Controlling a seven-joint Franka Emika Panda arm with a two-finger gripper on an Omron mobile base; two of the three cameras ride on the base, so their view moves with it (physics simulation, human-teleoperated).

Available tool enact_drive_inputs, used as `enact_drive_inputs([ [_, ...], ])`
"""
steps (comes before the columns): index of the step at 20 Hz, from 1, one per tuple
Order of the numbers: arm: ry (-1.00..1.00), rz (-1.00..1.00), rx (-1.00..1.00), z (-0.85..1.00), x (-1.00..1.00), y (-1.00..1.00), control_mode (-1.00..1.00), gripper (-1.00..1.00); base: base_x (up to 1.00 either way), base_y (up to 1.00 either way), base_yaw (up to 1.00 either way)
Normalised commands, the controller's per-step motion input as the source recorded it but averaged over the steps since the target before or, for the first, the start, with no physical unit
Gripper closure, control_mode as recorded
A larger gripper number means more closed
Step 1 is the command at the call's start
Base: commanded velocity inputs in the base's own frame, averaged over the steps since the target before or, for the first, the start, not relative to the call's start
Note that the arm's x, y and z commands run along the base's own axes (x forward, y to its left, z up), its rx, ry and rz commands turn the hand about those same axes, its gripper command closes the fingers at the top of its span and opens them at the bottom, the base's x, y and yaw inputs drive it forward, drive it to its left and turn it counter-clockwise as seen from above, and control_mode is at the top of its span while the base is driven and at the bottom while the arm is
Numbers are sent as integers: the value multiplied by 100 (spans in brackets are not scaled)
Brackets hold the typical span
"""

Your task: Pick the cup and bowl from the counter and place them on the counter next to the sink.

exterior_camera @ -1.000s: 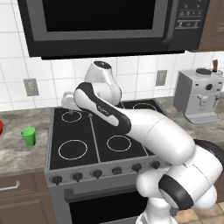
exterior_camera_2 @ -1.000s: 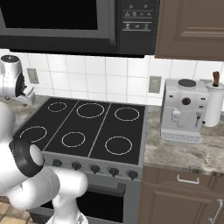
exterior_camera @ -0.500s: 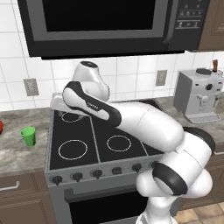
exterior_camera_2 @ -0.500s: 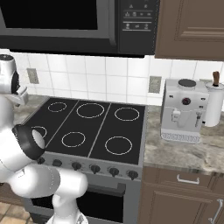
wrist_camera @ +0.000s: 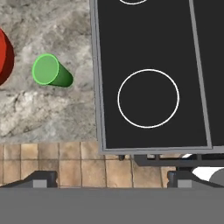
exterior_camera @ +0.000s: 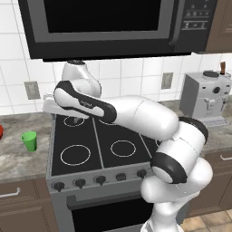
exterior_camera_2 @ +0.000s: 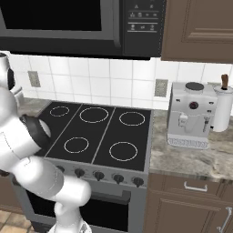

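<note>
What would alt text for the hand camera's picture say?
Looking down, a small green cup stands on the mottled stone counter beside a red bowl cut by the picture's edge. A black stovetop with white rings lies alongside, tiled floor beyond its front.

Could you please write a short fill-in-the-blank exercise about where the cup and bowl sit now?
1. The cup on the counter is coloured ____.
2. In the left base view, the cup stands to the ____ of the stovetop.
3. In the hand view, the bowl beside the cup is ____.

Missing words: green; left; red
</note>
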Motion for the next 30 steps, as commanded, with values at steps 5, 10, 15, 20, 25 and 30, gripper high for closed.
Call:
enact_drive_inputs([
  [5,0,-11,-7,-4,0,25,-100,-100,0,0,0],
  [10,0,-1,0,-2,22,0,-100,-100,0,0,0],
  [15,1,10,0,0,48,0,-100,-100,0,0,0],
  [20,0,10,0,0,13,7,-100,-100,0,0,0],
  [25,-3,10,0,0,10,0,-100,-100,0,0,0],
  [30,-10,9,0,0,3,4,-100,-100,0,0,0],
])
